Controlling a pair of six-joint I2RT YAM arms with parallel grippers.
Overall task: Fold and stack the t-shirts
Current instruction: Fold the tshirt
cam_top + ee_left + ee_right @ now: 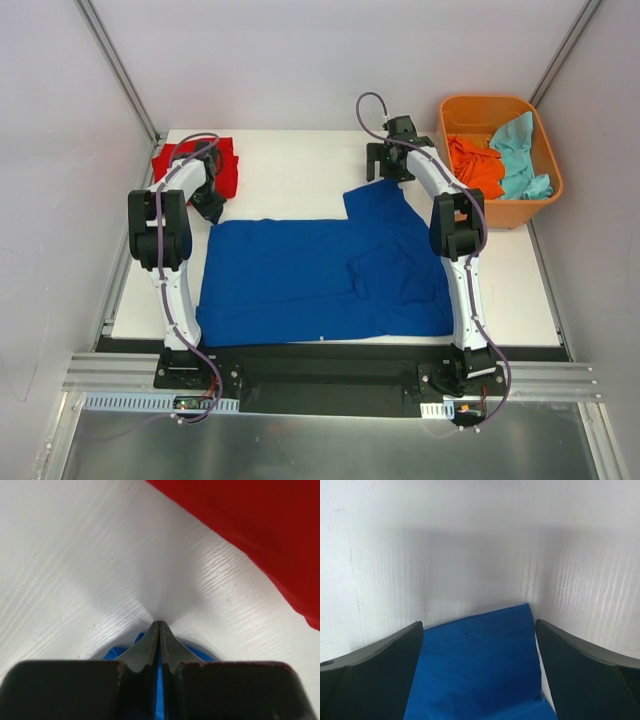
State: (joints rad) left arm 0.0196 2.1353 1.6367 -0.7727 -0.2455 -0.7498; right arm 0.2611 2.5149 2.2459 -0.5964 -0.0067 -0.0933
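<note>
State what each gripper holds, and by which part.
Left gripper pinches the blue shirt by its far left corner. Right gripper is open over its far edge, holding nothing.

From above, my left arm [160, 230] hides the far-left corner of the blue t-shirt [300, 270] and part of the red t-shirt [166, 160]. In my left wrist view, the red t-shirt runs off the top and right edges, and my left pincer [159, 625] covers most of the blue cloth.
</note>
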